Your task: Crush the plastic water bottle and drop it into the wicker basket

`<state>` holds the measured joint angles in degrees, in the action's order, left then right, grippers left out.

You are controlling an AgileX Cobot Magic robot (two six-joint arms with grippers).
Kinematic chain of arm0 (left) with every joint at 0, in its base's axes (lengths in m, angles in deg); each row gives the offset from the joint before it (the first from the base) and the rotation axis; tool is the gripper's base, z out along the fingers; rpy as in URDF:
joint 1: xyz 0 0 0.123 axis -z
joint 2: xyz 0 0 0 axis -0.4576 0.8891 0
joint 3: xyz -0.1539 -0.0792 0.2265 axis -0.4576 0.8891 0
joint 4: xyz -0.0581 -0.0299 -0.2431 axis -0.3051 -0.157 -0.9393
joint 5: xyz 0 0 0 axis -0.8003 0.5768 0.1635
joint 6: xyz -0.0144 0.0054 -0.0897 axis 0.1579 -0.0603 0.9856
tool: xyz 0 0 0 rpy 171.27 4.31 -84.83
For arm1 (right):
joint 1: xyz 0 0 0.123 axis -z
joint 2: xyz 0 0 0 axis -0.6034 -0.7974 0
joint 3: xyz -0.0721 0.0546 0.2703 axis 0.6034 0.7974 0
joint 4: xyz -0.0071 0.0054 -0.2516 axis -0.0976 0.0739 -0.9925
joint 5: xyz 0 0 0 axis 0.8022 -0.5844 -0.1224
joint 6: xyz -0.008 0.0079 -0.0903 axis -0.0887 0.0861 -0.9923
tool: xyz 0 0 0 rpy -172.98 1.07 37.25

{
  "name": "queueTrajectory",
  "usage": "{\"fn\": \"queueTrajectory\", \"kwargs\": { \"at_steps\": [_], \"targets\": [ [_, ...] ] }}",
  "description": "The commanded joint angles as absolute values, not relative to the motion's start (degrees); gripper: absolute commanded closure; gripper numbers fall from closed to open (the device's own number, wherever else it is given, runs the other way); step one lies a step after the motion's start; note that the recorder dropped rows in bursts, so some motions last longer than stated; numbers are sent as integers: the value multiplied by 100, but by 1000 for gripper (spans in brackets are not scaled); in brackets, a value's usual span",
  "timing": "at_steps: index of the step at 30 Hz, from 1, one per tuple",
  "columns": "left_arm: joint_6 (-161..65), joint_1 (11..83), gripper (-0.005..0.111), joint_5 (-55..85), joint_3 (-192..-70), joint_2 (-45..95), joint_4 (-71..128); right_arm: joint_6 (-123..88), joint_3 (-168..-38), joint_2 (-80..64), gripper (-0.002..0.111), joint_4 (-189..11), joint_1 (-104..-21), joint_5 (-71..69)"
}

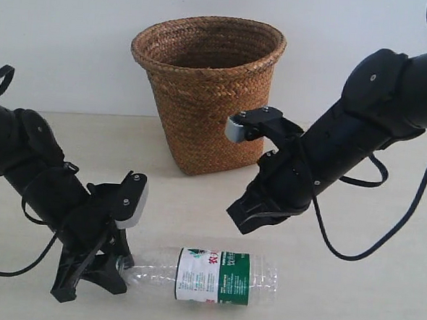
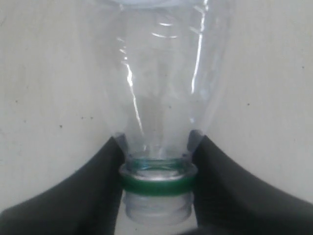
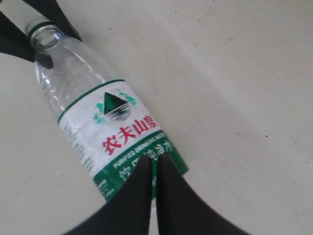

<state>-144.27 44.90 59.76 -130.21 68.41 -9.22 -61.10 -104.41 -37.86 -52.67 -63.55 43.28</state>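
Matte black arms [image 1: 375, 119], looping black cables [image 1: 347, 258]

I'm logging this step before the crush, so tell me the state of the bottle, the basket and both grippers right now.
plastic water bottle: lying on its side on the table, uncapped, not yet crushed, neck clamped.
wicker basket: upright behind the bottle; its inside is out of sight.
left gripper: shut on the bottle's neck.
right gripper: shut, holding nothing, hovering over the bottle.
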Motion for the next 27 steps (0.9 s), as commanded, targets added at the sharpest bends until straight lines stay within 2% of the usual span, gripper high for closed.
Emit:
{"fn": "queueTrajectory", "kwargs": {
  "at_steps": [1, 12, 27],
  "targets": [
    [-14012, 4529, 102, 6005, -13059, 6843, -995, -5488, -10732, -3941, 108, -5213, -6570, 4624],
    [-13031, 4529, 102, 5724, -13059, 6843, -985, -4302, -11816, -4843, 108, -5213, -6910, 5213],
    [-13056, 4529, 102, 5664, -13059, 6843, -963, -4183, -12198, -5475, 108, -5070, -6980, 5050]
  ]
}}
